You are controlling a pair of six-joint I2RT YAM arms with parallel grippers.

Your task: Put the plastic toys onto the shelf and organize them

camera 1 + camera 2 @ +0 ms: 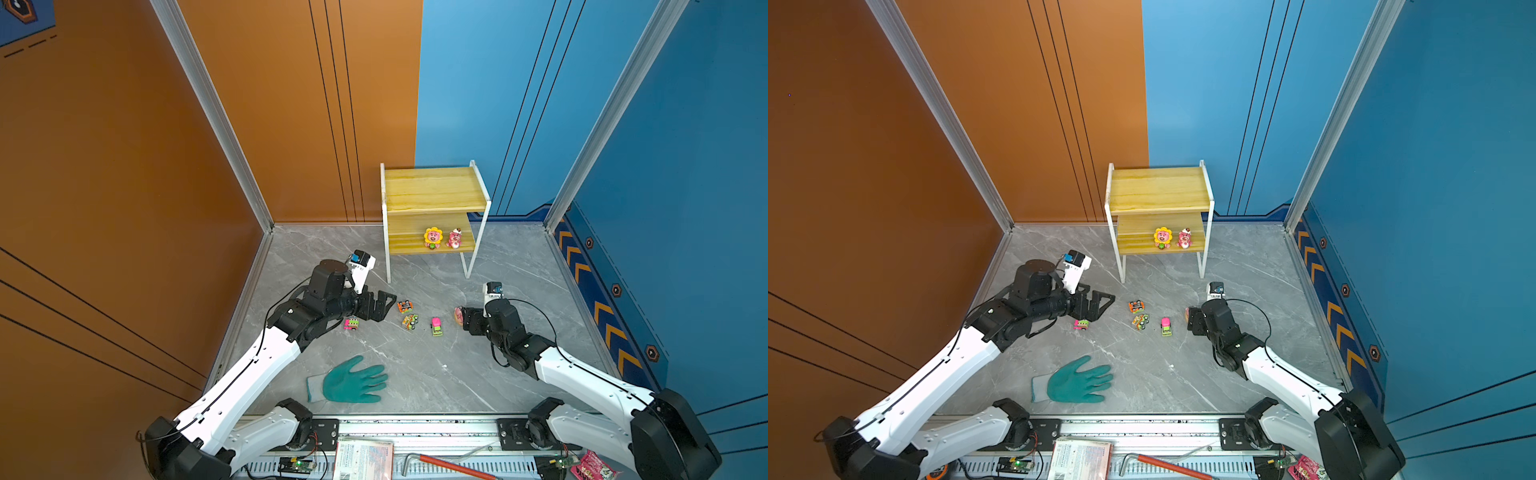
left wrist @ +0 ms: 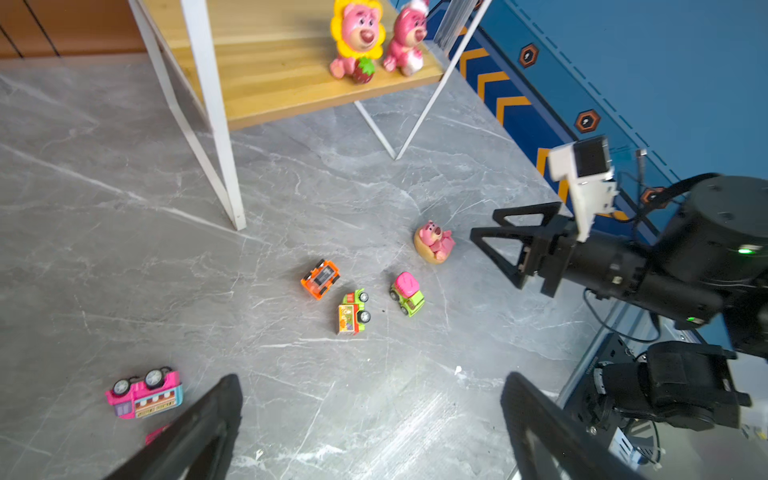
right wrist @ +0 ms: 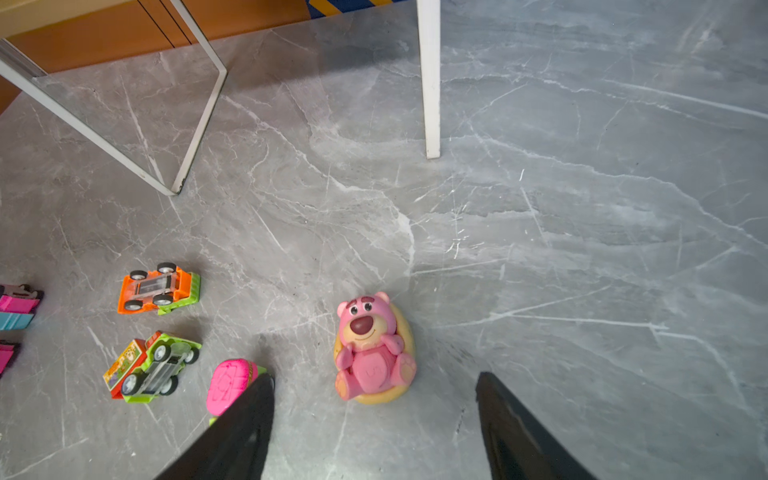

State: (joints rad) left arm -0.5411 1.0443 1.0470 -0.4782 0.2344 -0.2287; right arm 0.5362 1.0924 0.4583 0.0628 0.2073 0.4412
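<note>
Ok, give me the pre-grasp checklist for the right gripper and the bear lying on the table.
1. Jaws of the right gripper apart, nothing held: ok.
2. The lying bear centred ahead of the fingertips in the right wrist view: ok.
3. The pink-topped car clear of the nearer finger: ok; the finger only overlaps it in that view.
4. Free space on the lower board of the shelf beside the sunflower bear and second bear: ok.
5. The left gripper open, apart from the lying bear: ok.

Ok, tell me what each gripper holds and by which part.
Nothing held. Left gripper open, empty; right gripper open by the bear, not touching it.
</note>
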